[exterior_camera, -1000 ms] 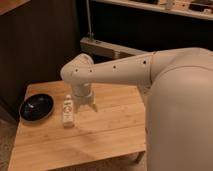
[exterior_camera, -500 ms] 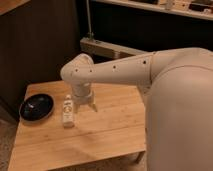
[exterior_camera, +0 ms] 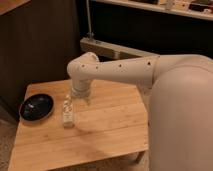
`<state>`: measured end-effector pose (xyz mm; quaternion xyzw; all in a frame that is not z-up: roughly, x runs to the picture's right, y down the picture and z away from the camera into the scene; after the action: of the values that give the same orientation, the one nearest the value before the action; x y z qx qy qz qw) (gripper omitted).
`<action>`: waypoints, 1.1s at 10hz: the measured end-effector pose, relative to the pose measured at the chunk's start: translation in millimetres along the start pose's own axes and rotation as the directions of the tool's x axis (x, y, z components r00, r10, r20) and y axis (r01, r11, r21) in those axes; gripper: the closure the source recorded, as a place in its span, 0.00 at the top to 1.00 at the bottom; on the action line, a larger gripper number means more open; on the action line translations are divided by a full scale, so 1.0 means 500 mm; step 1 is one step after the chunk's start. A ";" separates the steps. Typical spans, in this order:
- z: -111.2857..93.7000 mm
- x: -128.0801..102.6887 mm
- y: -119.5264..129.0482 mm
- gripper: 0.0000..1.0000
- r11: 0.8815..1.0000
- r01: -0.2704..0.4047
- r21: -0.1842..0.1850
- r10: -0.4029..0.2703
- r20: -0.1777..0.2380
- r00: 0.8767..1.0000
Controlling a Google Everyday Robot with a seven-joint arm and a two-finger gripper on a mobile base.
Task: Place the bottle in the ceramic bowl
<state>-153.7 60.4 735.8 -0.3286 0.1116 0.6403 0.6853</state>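
Note:
The bottle (exterior_camera: 67, 113), small and whitish with a white cap, stands upright on the wooden table (exterior_camera: 105, 130), left of middle. The ceramic bowl (exterior_camera: 36, 107), shallow and glossy black, sits on the table's left side, just left of the bottle and apart from it. My gripper (exterior_camera: 81, 98) hangs from the white arm (exterior_camera: 120, 70), pointing down over the table, just right of and behind the bottle's top. Its fingers stand apart and hold nothing.
The arm's large white body (exterior_camera: 180, 120) fills the right side. A dark wall or cabinet (exterior_camera: 45, 45) stands behind the table. A pale rail (exterior_camera: 115, 49) runs behind the arm. The table's front edge is near the bottom.

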 end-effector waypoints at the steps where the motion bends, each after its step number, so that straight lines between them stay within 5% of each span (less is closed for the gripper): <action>1: 0.013 -0.022 0.033 0.65 0.999 0.030 -0.017 -0.030 -0.005 1.000; 6: 0.139 -0.055 0.129 0.65 0.990 0.133 -0.039 -0.135 -0.069 0.988; 11: 0.281 -0.026 0.127 0.65 0.981 0.175 0.081 -0.162 -0.150 0.975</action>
<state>-253.8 130.9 830.2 -0.3492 0.1620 0.5486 0.7422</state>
